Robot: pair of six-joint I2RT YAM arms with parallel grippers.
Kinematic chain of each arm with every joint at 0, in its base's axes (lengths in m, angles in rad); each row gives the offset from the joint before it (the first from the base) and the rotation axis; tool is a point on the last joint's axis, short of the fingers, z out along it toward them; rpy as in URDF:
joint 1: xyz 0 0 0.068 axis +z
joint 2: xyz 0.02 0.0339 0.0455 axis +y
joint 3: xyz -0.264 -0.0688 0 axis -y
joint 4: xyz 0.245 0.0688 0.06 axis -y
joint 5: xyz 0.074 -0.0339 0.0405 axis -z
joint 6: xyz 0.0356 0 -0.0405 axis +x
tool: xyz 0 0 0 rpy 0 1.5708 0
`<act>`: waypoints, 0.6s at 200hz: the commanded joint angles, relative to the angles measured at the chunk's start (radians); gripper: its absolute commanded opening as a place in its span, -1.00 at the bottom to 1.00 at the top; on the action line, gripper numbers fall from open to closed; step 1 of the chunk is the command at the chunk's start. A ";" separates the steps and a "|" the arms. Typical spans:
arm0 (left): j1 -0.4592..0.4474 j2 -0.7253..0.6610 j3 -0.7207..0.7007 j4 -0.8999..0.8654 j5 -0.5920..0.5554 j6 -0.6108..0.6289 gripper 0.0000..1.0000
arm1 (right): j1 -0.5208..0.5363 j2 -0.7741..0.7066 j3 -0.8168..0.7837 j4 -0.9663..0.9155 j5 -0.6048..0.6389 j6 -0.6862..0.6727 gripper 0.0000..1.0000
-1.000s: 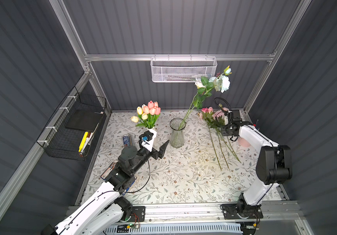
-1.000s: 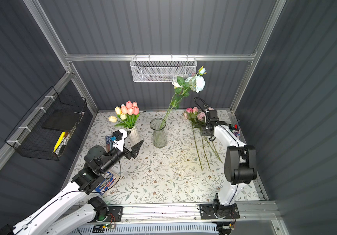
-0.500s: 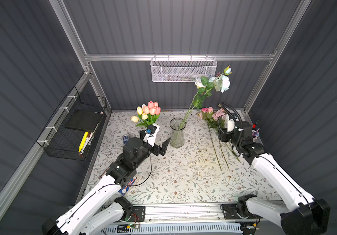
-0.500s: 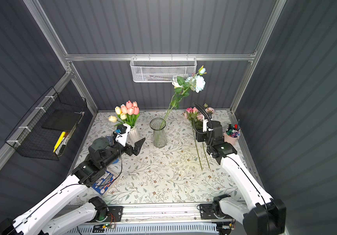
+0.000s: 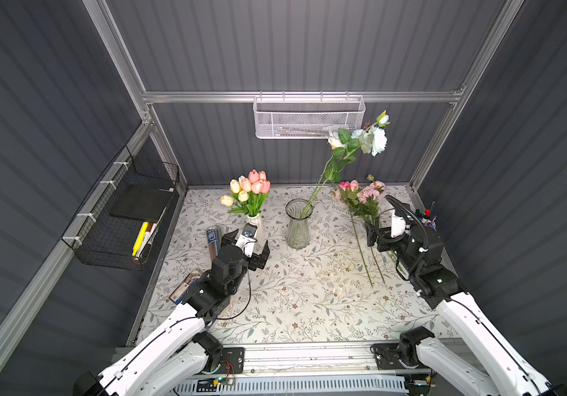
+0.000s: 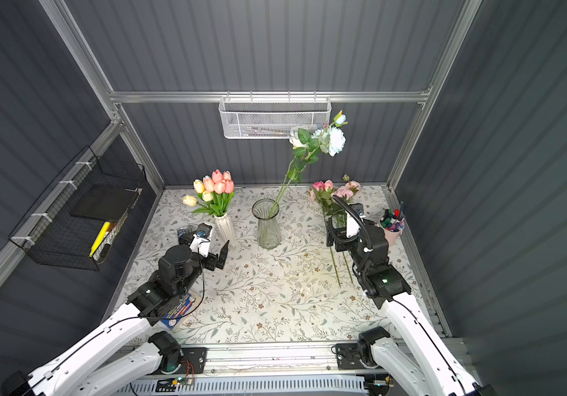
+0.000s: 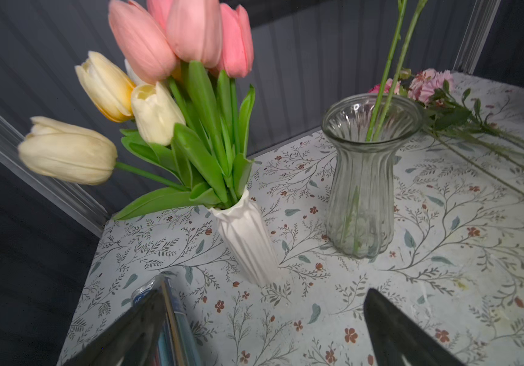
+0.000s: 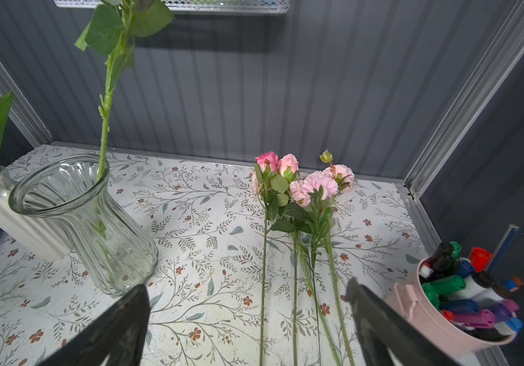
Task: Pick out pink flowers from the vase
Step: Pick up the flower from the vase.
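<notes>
Several pink flowers (image 5: 360, 196) (image 8: 301, 185), roses and ruffled blooms, lie on the table at the back right, stems pointing to the front. The clear glass vase (image 5: 297, 223) (image 8: 83, 221) stands mid-table with only white and pale blue roses (image 5: 372, 139) in it. A white ribbed vase (image 5: 256, 224) (image 7: 244, 237) to its left holds pink tulips (image 5: 257, 181) (image 7: 187, 35) among yellow and white ones. My right gripper (image 8: 246, 285) is open above the lying stems and holds nothing. My left gripper (image 7: 263, 294) is open and empty, just in front of the white vase.
A pink bucket of markers (image 8: 463, 304) (image 6: 391, 228) stands by the right edge, close to my right gripper. A tube of pencils (image 5: 212, 240) lies beside my left gripper, and a packet (image 5: 186, 286) under that arm. A wire basket (image 5: 121, 212) hangs on the left wall, a white mesh basket (image 5: 309, 116) on the back wall.
My right gripper has opened and drawn back toward the front from the pink flowers, which stay on the table. My left gripper has opened a little wider and shifted slightly near the white vase.
</notes>
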 commanded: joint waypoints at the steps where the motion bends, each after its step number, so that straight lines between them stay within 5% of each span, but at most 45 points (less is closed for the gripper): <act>1: 0.011 0.027 -0.001 0.115 -0.102 0.037 0.99 | 0.003 0.016 0.001 0.052 0.049 0.076 0.99; 23: 0.013 0.056 0.117 -0.020 -0.214 -0.041 0.98 | 0.018 0.030 0.140 -0.190 0.118 0.101 0.99; 45: 0.013 0.074 0.212 -0.128 -0.157 -0.012 0.99 | 0.015 -0.048 0.028 -0.003 0.200 0.070 0.98; 70: 0.013 0.067 0.248 -0.205 -0.108 -0.078 0.99 | 0.016 -0.086 -0.019 0.104 -0.092 0.016 0.92; 120: 0.014 -0.126 0.234 -0.290 0.098 -0.133 0.98 | 0.202 -0.061 0.059 0.041 -0.295 0.000 0.77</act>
